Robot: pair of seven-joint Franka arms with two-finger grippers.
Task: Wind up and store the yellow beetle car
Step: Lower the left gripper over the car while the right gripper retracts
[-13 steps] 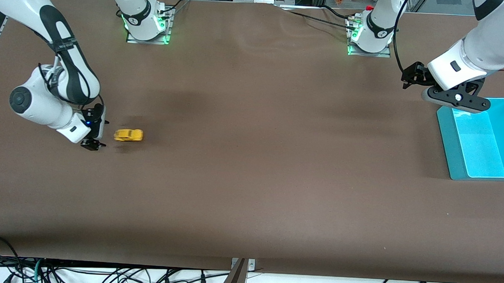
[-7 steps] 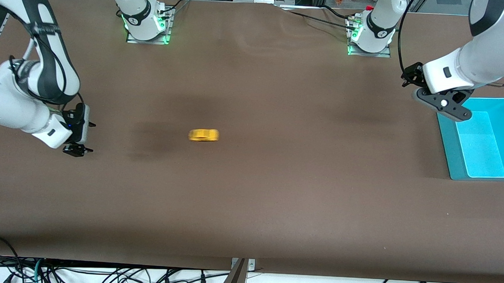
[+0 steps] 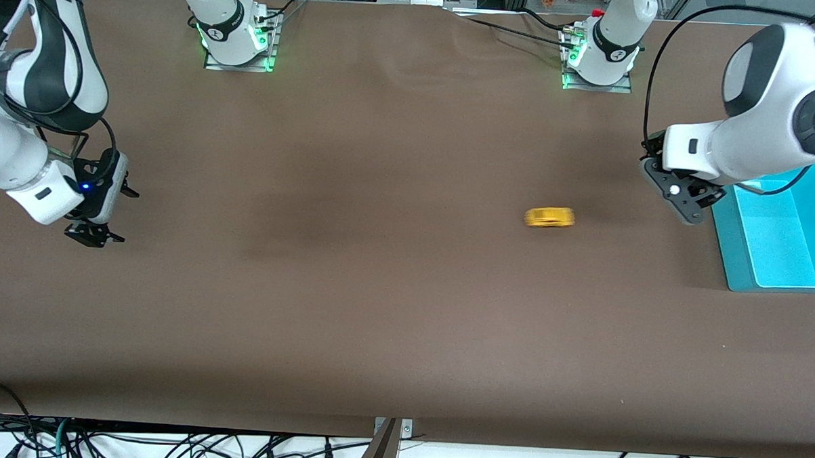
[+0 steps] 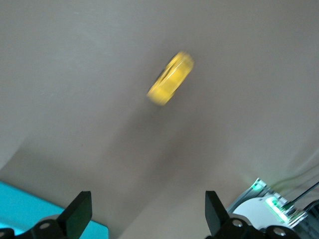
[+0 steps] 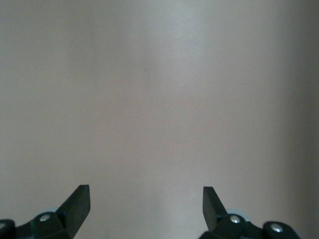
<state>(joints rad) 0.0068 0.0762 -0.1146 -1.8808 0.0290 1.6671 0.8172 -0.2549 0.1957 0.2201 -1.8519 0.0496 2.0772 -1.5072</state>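
The yellow beetle car (image 3: 549, 218) is on the brown table, blurred by motion, toward the left arm's end and free of both grippers. It also shows in the left wrist view (image 4: 171, 79), ahead of the open fingers. My left gripper (image 3: 686, 210) is high over the table between the car and the teal bin (image 3: 725, 247), open and empty (image 4: 148, 216). My right gripper (image 3: 95, 237) is over the table at the right arm's end, open and empty (image 5: 146, 204), with only bare table in its view.
The teal bin stands open and empty at the left arm's end of the table; a corner of it shows in the left wrist view (image 4: 30, 211). The two arm bases (image 3: 238, 33) (image 3: 600, 56) stand along the table edge farthest from the front camera.
The car has rolled across the table from the right arm's end toward the left arm's end. The right gripper has drawn back from it. The left gripper has come down beside the bin.
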